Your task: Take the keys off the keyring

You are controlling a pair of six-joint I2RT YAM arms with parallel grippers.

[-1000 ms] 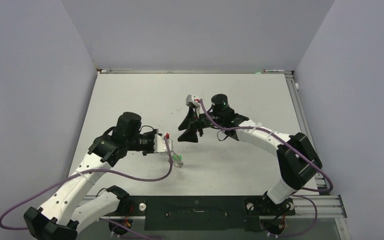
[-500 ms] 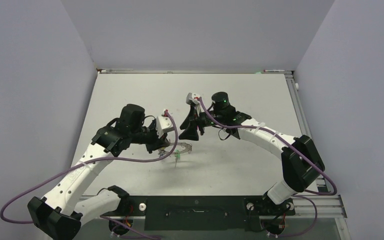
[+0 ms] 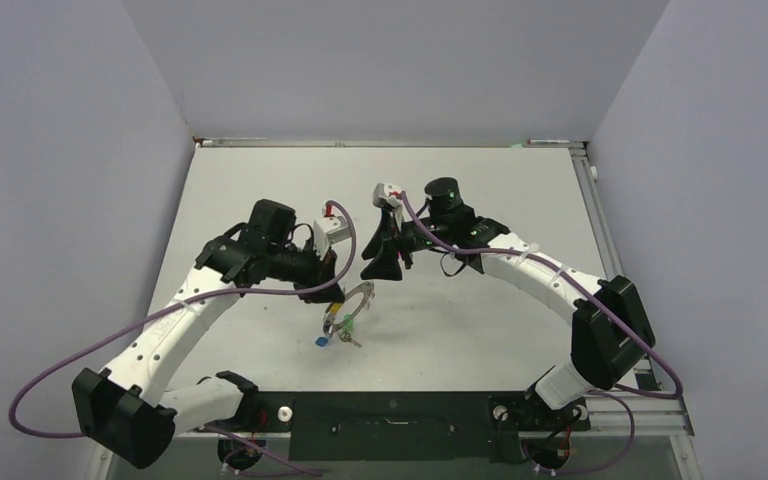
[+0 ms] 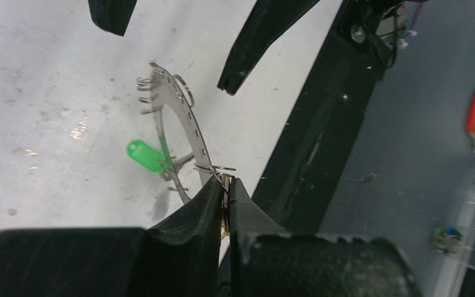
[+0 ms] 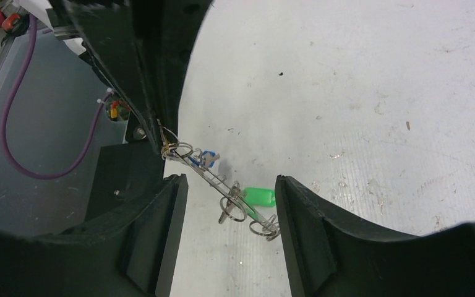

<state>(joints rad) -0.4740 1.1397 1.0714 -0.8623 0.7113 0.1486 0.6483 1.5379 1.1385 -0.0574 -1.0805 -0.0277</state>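
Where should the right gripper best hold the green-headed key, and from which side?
On the green-headed key, probably the flat plastic head: it juts clear of the grey metal keyring, which the left gripper pinches at the rim. The right gripper should come from the side away from that pinch, jaws on the flat faces.

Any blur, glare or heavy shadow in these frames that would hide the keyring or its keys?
Top external: evenly lit and sharp, though the keyring is tiny. Left wrist: the left gripper is a dark, soft foreground mass; the keyring is crisp, with a small glare patch on the table. Right wrist: the right gripper looms dark and soft-edged; the green key reads clearly.
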